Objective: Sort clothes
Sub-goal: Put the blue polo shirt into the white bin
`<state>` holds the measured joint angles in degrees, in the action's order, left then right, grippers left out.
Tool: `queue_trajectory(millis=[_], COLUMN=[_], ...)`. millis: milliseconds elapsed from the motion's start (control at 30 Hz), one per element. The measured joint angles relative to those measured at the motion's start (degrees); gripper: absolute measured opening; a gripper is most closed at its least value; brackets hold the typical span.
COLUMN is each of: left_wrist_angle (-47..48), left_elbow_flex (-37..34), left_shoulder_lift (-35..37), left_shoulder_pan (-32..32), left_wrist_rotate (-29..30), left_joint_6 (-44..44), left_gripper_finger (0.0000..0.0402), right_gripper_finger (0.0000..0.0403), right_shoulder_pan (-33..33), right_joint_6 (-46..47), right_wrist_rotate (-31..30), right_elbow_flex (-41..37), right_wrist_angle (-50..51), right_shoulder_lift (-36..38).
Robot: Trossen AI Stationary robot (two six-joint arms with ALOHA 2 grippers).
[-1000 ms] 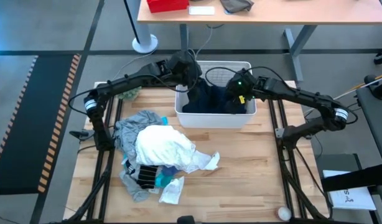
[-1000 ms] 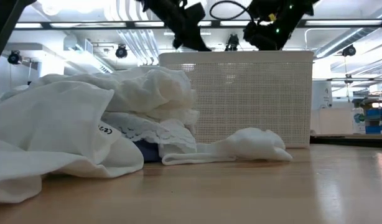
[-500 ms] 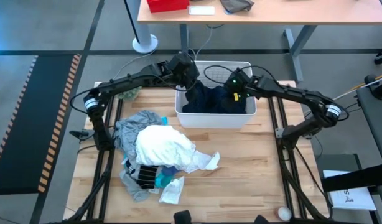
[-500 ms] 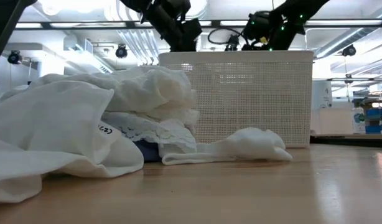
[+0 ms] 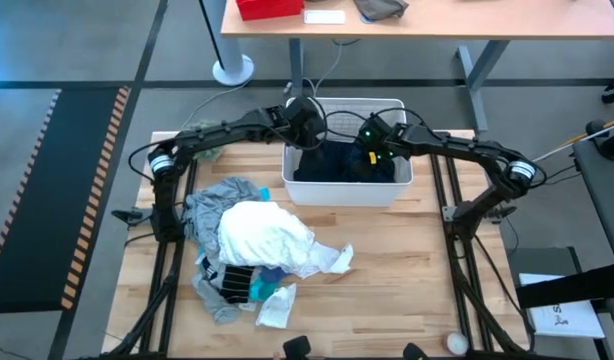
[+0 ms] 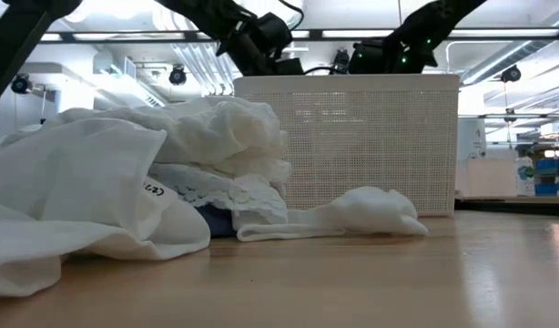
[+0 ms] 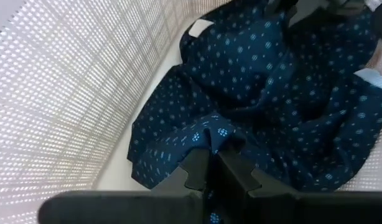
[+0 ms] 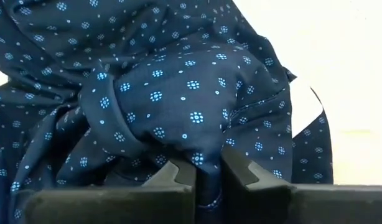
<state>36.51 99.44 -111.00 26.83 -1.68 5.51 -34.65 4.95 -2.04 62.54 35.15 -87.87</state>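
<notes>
Down inside the white bin [image 5: 347,190] at the far side of the worktop [image 5: 407,290], both hands at work. Left hand [image 7: 211,163] low by one bin wall, fingers pinched nearly shut on a fold of the dotted navy garment [image 7: 284,99]. Right hand [image 8: 207,169] low at the other side of the bin, fingers also nearly shut, a puffed fold of that same navy cloth squeezed between them. Navy garment bunched across the bin floor, under and around both hands, held at two spots. Well away from both hands, out on the wood: a heap of clothes. White garment [image 5: 262,235] on top of the heap, big and crumpled. Grey garment [image 5: 215,198] just beside it, on the side nearer the left hand. Turquoise garment [image 5: 261,290] peeking out at the heap's near edge, with a small white sock [image 5: 275,310] touching it. Seen from worktop height, white cloth [image 6: 125,182] piled up in front, bin mesh [image 6: 370,146] behind it, both dark arms dipping into the bin from above.
</notes>
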Motion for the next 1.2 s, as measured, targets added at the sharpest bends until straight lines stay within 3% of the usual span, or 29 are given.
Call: queue_trajectory(millis=[133, 300, 533, 633, 767, 833, 1067, 1200], left_wrist_angle=[-0.1, 1.1, 6.2, 10.3, 11.7, 11.9, 10.4, 9.9], left_elbow_flex=[0.0, 1.3, 5.7, 8.9, 10.1, 9.8, 5.3, 4.5], left_shoulder_lift=[0.1, 0.9, 2.1, 2.3, 2.4, 2.3, 2.3, 2.3], left_shoulder_pan=[-0.2, -0.2, -0.2, -0.2, -0.2, -0.2, -0.1, 0.2], left_wrist_rotate=[0.0, -0.1, -0.4, -0.4, -0.4, -0.4, -0.5, -0.5], left_joint_6=[1.8, 1.3, 1.3, 1.3, 1.3, 1.5, 3.7, 3.9], left_gripper_finger=[0.0039, 0.0103, 0.0206, 0.0225, 0.0192, 0.0156, 0.0014, 0.0016], right_gripper_finger=[0.0049, 0.0072, 0.0077, 0.0066, 0.0027, 0.0010, 0.0005, 0.0004], right_shoulder_pan=[-0.1, -0.1, -0.1, -0.1, -0.1, -0.1, -0.3, -0.2], right_joint_6=[0.0, 0.0, -0.9, -1.8, -2.0, -2.0, -1.5, -1.5], right_wrist_rotate=[0.0, 0.0, 0.1, 1.0, 2.1, 2.1, 2.6, 2.6], right_elbow_flex=[0.0, 0.0, 0.0, 0.0, 0.0, 0.0, 0.1, 0.1], right_wrist_angle=[-0.2, -0.2, -0.2, -0.3, -1.0, -2.0, -2.7, -2.9], right_shoulder_lift=[0.7, 0.9, 1.7, 2.4, 2.4, 1.7, -3.7, -7.8])
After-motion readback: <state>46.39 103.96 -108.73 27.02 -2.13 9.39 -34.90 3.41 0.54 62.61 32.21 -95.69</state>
